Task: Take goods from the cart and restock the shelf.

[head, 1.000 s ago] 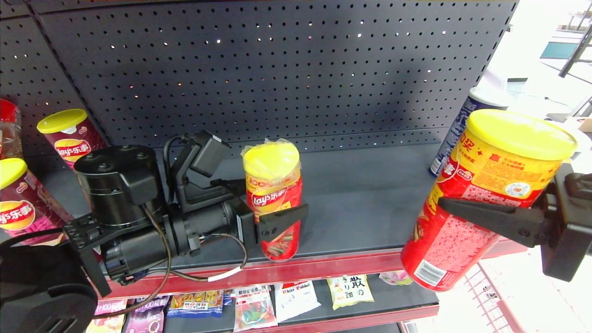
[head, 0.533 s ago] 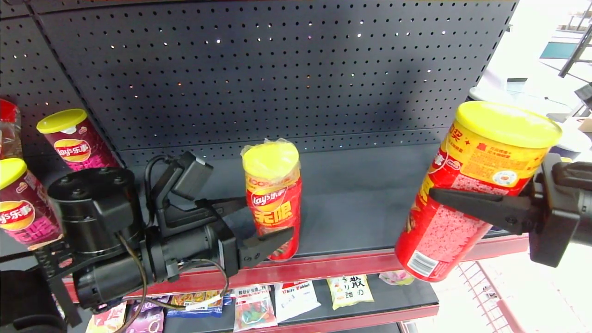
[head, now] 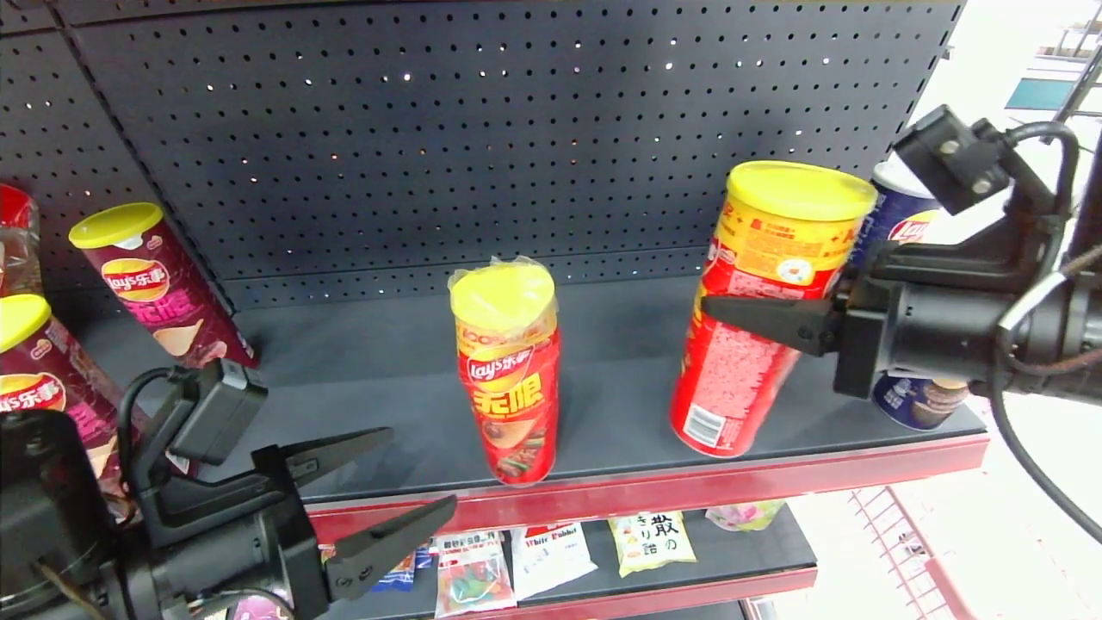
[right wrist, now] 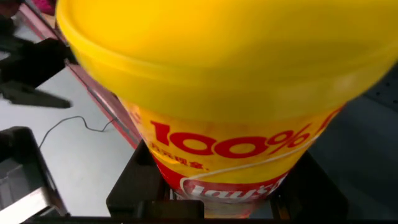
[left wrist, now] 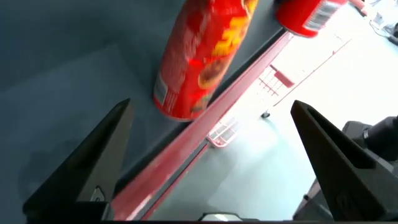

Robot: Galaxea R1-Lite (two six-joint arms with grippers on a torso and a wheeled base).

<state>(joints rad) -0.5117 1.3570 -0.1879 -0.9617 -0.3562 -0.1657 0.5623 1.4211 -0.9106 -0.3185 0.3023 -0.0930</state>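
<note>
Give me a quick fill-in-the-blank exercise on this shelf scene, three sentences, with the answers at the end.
The tall red cardboard can gripped by the right tool has a ____ lid.
The left tool is ____ and holds nothing.
The red can with clear film over its lid stands ____ on the dark grey shelf.
Missing words: yellow; open; upright.

left gripper [left wrist: 210, 104] spread wide | red can [left wrist: 199, 56] on shelf [left wrist: 56, 74] edge | second can [left wrist: 305, 14] beyond

Shop aisle, pegboard-backed shelf [head: 603, 413], stocked chip cans [head: 508, 370], snack packets [head: 551, 555]
</note>
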